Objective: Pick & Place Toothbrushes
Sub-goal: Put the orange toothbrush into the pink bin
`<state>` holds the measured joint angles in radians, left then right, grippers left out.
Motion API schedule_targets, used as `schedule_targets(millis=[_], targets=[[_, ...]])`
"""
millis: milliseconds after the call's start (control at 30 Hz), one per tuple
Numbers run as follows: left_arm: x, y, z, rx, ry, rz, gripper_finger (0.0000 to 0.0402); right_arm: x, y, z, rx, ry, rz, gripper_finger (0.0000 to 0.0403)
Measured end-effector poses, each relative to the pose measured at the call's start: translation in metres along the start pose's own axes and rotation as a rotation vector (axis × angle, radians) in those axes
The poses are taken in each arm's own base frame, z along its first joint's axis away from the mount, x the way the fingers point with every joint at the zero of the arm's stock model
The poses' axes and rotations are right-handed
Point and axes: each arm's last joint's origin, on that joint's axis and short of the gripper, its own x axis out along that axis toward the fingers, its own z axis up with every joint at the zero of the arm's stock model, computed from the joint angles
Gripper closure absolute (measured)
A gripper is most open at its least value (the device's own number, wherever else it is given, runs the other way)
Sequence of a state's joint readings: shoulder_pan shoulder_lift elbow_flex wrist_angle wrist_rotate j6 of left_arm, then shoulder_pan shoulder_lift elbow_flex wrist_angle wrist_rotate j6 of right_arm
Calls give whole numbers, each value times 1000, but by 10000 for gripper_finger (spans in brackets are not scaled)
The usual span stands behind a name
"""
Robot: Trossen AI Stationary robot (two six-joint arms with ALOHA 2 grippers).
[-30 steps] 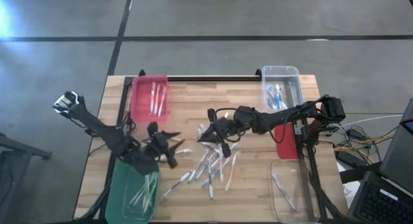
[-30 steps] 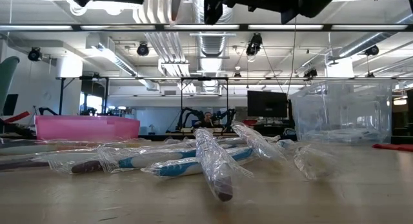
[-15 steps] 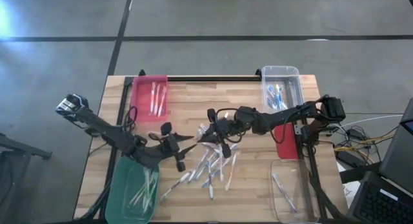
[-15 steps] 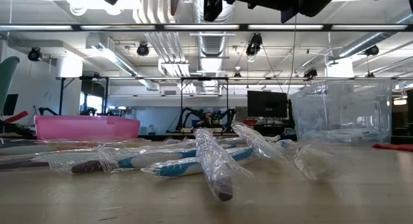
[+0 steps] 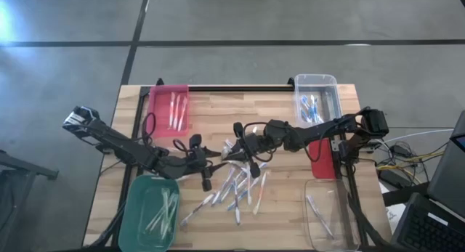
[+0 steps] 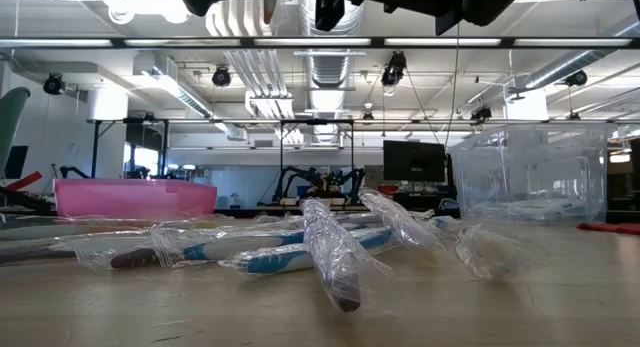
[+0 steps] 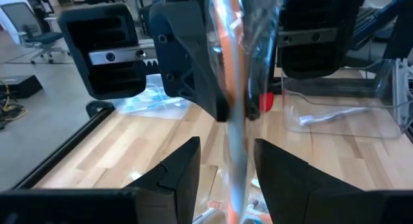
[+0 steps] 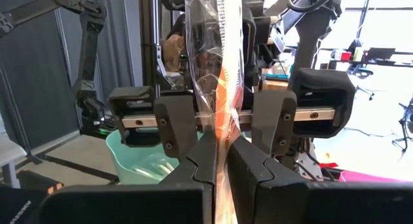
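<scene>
My right gripper (image 8: 224, 145) is shut on a toothbrush (image 8: 222, 62) in a clear crinkled wrapper with orange accents, high over the table's middle (image 5: 231, 150). My left gripper (image 7: 232, 161) faces it from the left (image 5: 215, 163), open. Its fingers (image 8: 175, 121) stand on either side of the same toothbrush (image 7: 235, 69) without touching it. Several more wrapped toothbrushes (image 5: 238, 187) lie in a loose pile on the table below, also in the low view (image 6: 300, 242). My right gripper pinches the wrapped toothbrush partway along its length (image 8: 223, 130) between its two fingers, wrapper and all. The fingers come level from the table's right side and lie across the brush. The brush stands about upright, lifted clear of the table.
A pink bin (image 5: 168, 107) with toothbrushes stands far left and a green bin (image 5: 150, 212) near left. One clear bin (image 5: 316, 99) is far right and another (image 5: 330, 216) near right. A red object (image 5: 322, 161) lies by the right edge.
My left gripper has swung from over the green bin toward the table's right, turning until it faces my right gripper, and now has its fingers on either side of the held toothbrush. My right gripper and the toothbrush have kept still.
</scene>
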<state>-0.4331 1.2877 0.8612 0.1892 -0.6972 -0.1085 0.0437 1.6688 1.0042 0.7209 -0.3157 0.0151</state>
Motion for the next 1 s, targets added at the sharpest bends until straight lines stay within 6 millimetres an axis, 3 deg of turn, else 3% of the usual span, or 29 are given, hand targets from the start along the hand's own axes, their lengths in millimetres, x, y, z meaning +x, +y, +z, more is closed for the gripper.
schedule_targets(millis=[200, 567, 867, 1000], targets=[[0, 0, 1, -3, -4, -2, 275, 0, 0, 0, -1, 0, -1, 390], [0, 0, 1, -7, -4, -5, 368, 0, 0, 0, -4, 0, -2, 390], [1, 1, 0, -7, -2, -3, 362, 0, 0, -1, 2, 11, 1, 388], [1, 1, 0, 2, 1, -4, 371, 0, 0, -3, 29, 31, 6, 358]])
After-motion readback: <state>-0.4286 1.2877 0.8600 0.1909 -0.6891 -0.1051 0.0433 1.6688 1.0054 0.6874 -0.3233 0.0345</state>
